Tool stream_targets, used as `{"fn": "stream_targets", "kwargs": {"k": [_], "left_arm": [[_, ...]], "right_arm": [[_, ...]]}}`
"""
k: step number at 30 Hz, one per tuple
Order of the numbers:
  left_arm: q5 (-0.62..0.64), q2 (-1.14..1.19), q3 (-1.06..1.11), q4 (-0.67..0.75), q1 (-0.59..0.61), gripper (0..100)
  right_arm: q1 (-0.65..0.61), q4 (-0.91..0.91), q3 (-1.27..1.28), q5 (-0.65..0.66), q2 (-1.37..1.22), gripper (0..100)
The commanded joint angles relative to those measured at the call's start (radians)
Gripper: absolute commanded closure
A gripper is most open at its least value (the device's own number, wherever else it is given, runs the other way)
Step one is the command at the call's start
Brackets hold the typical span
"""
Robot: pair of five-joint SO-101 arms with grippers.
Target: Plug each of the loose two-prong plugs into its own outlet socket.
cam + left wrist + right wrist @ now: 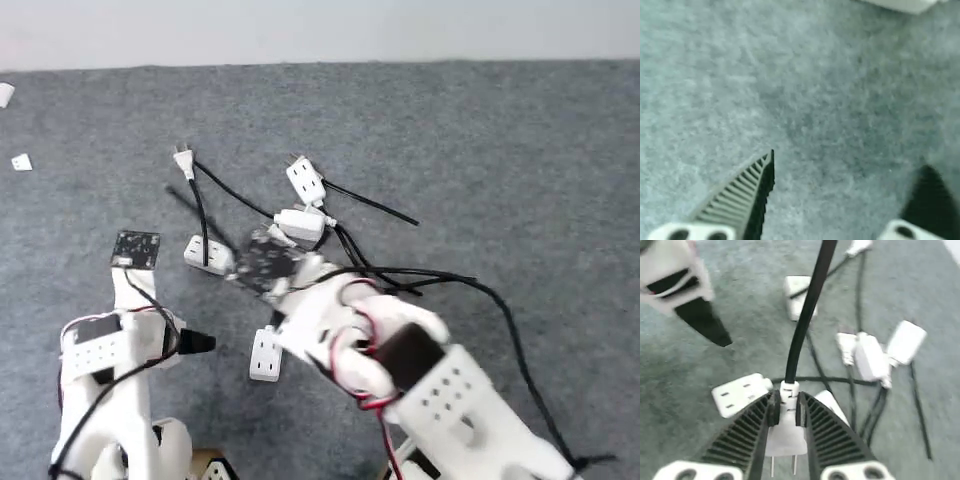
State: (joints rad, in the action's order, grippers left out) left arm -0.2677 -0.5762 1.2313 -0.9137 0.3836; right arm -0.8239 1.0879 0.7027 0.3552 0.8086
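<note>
Right gripper: fingers clamped on a white two-prong plug, whose bare prongs point back toward the wrist, over the grey carpet. A black cord runs out of the plug's far end, away from the fingers.

Outlet block: white, lying flat on the carpet just beside the held plug. Whether the two touch cannot be told.

Second outlet block: white, farther off on the carpet, with a thin cord lying across it.

Loose plug: white, prongs free, at the far side of the group and well apart from both grippers.

White cluster: plug and outlet bodies lying together in the middle of the tangled cords. Whether any plug is seated in a socket cannot be told.

Left gripper: fingers spread wide with nothing between them, over bare carpet.

Small white scraps: two, at the far left of the carpet.
</note>
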Motion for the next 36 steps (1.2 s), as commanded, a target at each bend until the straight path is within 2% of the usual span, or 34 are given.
{"fn": "stream_targets", "kwargs": {"k": [1, 3, 11, 17, 24, 36], "left_arm": [[-0.081, 0.049, -0.068, -0.032, -0.072, 82], [-0.115, 0.038, -0.061, -0.037, -0.106, 85], [-0.213, -0.133, 0.050, -0.044, -0.172, 85], [-0.241, -0.282, 0.119, -0.064, -0.203, 85], [-0.288, -0.305, 0.130, -0.087, -0.206, 85], [-0.235, -0.304, 0.127, -0.061, -0.204, 85]], "right_arm": [[-0.053, -0.088, -0.008, 0.005, -0.088, 99.1], [-0.059, -0.117, -0.008, 0.000, -0.134, 99.1], [-0.059, -0.189, -0.008, -0.118, -0.255, 99.1], [-0.059, -0.206, -0.008, -0.137, -0.286, 99.1], [-0.059, -0.208, -0.008, -0.146, -0.282, 99.1], [-0.061, -0.168, -0.008, -0.186, -0.191, 99.1]]}}
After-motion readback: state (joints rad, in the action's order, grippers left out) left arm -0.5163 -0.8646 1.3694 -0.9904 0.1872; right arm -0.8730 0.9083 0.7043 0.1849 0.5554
